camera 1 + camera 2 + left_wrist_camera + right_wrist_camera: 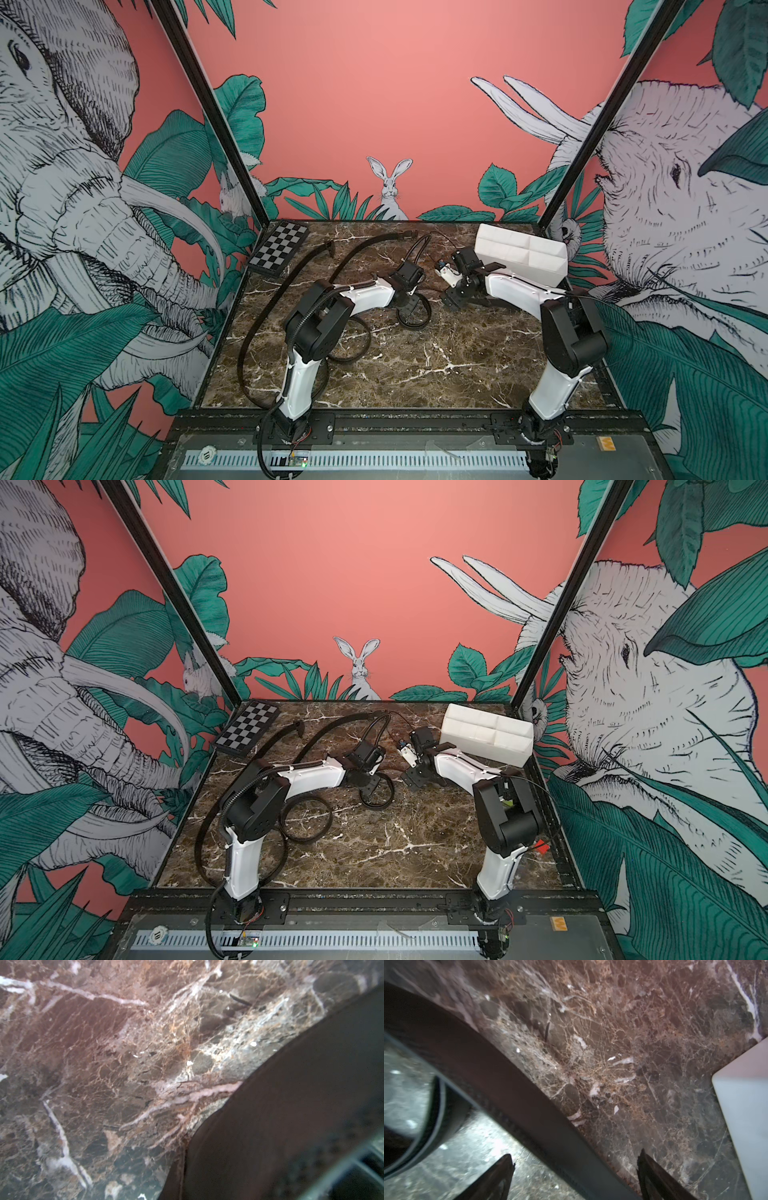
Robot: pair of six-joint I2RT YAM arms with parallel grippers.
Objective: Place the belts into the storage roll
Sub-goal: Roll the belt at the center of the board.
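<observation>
Marble table (436, 365) | box (519, 249): far right corner, four compartments | belts (291, 1105): all out on the marble, outside the box | my left gripper (409, 307): closed tight over a coil; whether it pinches it I cannot tell | my right gripper (574, 1167): spread wide, one belt (508, 1084) passing between the fingertips, ungripped

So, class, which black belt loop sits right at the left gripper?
The smaller loop, mid-table, right at the left gripper. The larger loop lies nearer the front, beside the left arm.
</observation>
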